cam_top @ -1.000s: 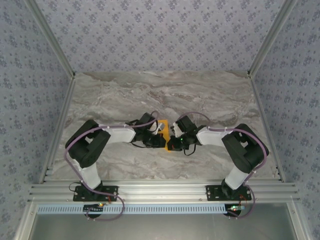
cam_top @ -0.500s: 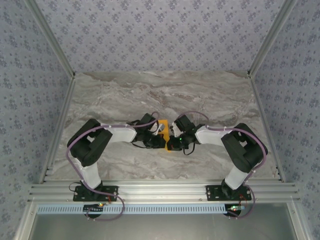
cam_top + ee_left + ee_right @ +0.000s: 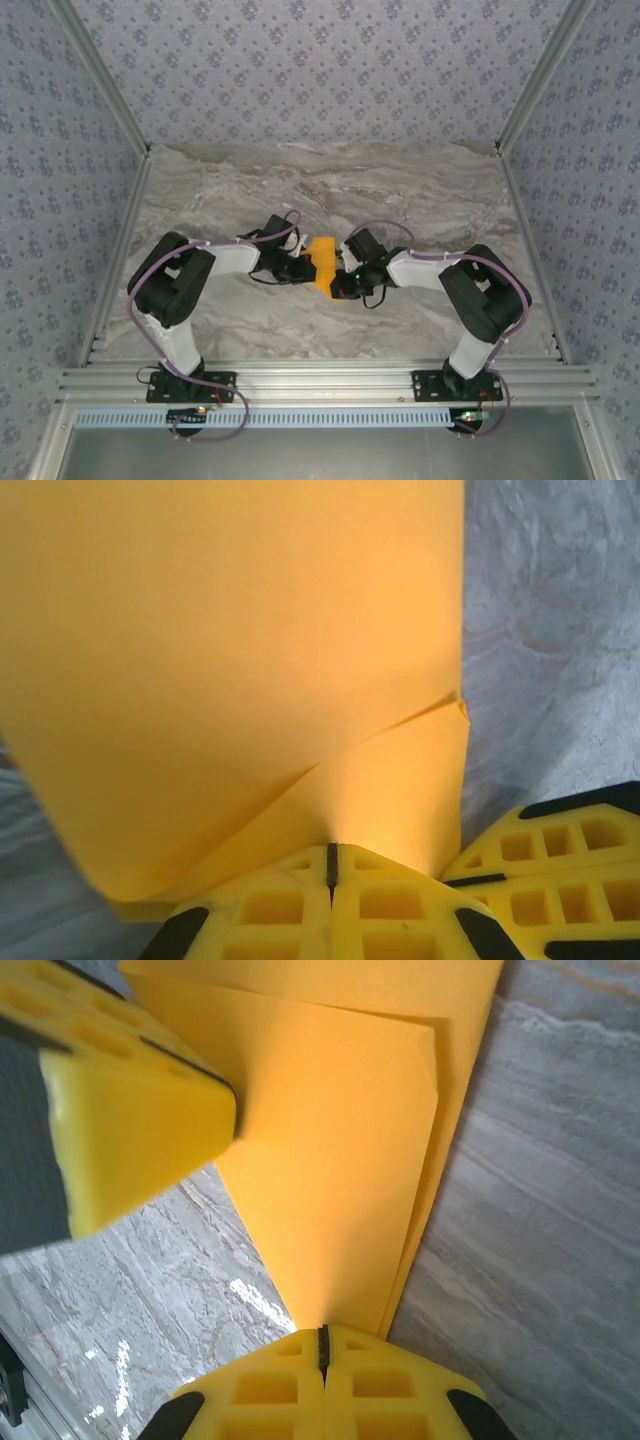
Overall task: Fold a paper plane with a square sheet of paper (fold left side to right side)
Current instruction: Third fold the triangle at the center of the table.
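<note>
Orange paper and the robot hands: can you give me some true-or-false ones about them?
1. The paper is orange-yellow. True.
2. The left gripper and the right gripper both pinch the paper. True.
3. The paper is one flat sheet with no folds. False: the wrist views show a crease and overlapping layers.
4. The table is plain green. False: it is grey and marbled.
5. The paper lies at the table's far edge. False: it is between the two grippers, near the middle.

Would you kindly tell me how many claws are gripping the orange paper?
2: the left claw pinches the paper on its left side, the right claw on its right.
</note>
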Controlling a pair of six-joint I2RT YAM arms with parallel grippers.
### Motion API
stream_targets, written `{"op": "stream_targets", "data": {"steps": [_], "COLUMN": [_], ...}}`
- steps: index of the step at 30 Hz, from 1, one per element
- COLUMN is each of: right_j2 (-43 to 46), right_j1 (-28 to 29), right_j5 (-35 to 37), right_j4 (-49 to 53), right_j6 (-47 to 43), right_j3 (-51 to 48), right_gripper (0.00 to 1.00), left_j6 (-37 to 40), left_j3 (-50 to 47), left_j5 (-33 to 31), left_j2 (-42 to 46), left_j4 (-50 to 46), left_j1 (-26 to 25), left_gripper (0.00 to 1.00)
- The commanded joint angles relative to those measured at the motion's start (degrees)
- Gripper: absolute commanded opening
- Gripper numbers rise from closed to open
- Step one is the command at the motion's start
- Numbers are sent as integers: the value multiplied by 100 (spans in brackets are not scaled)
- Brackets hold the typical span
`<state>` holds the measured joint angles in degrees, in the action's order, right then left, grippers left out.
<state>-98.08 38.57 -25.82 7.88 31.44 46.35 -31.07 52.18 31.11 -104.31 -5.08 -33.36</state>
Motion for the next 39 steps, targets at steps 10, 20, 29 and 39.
{"op": "stream_targets", "data": {"steps": [10, 20, 29, 39], "right_j2": [-449, -274, -267, -98], "right_j1": [46, 81, 145, 210], "right_j5": [833, 583, 553, 589], "right_j4": [1094, 745, 699, 908], "right_j6": [-182, -125, -94, -157], "right_j3": [-328, -258, -95, -72], "right_gripper": [0, 0, 0, 0], "left_j6": [720, 580, 250, 298], "left_j3": [5, -174, 119, 651], "left_j5": [-817, -448, -457, -787], "left_j2": [-186, 849, 612, -289], "left_j4": [-508, -414, -173, -427], "left_j1": [1037, 1003, -14, -271], "left_gripper": [4, 4, 5, 5]}}
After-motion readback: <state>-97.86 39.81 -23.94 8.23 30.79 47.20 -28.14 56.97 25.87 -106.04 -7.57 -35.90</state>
